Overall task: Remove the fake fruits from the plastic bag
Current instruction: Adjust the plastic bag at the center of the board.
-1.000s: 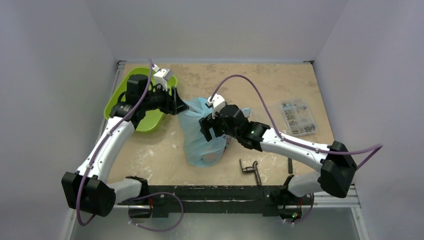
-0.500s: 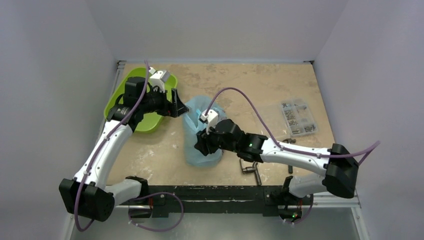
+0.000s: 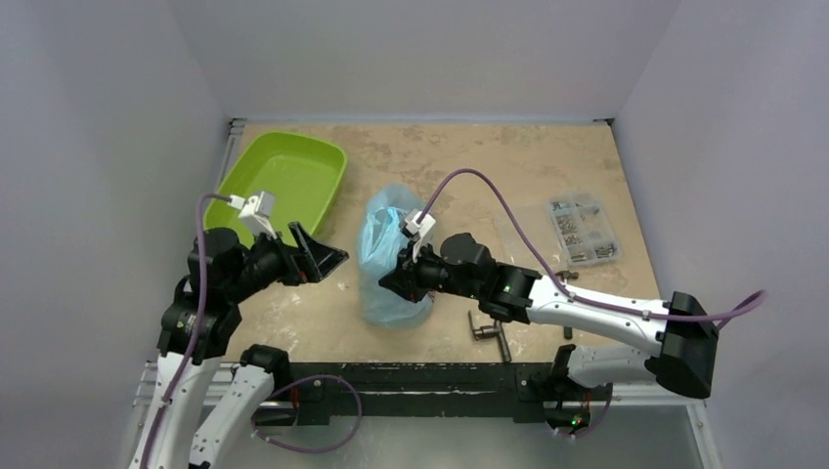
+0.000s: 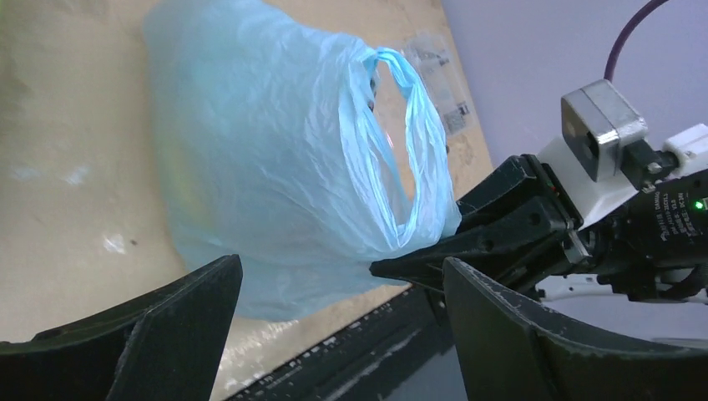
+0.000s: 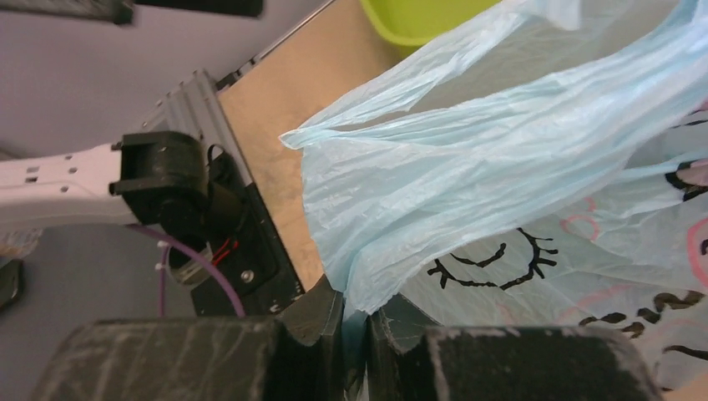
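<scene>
Top external: left tool (image 3: pixel 327 257), released, has pulled back to 9 o'clock of the crinkly light-blue plastic bag (image 3: pixel 383 239) at the centre of the bench (image 3: pixel 469 166). Right tool (image 3: pixel 393 283) alone clenches its edge, so emptying hasn't started; fake fruits unseen.

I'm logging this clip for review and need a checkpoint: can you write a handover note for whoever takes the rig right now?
Left gripper: open and holding nothing. It sits left of the plastic bag and does not touch it.
Right gripper: shut on a fold of the bag's thin plastic, at its near side.
Bag: mid-table between the arms, with its handles loose.
Fake fruits: none visible outside the bag, and none in the green tray at far left.
Done: no fruit is out yet.
Left: open the bag's mouth and take out every fruit.
</scene>
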`<action>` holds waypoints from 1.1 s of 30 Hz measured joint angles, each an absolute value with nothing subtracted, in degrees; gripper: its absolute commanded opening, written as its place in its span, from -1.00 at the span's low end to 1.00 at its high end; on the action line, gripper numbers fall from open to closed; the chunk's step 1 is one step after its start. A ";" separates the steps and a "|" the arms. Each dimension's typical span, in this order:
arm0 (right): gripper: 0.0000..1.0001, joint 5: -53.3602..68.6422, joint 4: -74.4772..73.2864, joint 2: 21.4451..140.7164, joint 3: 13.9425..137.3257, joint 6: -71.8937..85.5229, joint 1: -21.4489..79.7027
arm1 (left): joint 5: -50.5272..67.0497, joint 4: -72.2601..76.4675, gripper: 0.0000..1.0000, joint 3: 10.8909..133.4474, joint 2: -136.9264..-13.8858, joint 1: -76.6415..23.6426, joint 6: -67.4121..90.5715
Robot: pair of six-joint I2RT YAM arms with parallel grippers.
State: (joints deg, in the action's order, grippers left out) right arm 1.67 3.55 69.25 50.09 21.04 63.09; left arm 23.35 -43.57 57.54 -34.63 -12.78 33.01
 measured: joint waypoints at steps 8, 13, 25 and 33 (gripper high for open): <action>-0.53 7.79 7.77 72.84 45.47 23.44 64.77 | 29.98 -31.83 0.75 30.87 -30.06 -18.28 56.66; -0.38 8.56 8.64 72.99 45.45 23.59 64.75 | 27.99 -26.92 0.01 31.42 -32.73 -25.30 60.05; 0.59 -6.66 -3.86 64.55 50.24 20.23 64.82 | 23.09 -25.87 -1.00 31.94 -32.86 -26.44 53.65; 0.83 -15.92 -10.55 68.93 65.49 16.32 56.64 | 23.18 -24.53 -1.00 36.05 -34.61 -26.44 45.36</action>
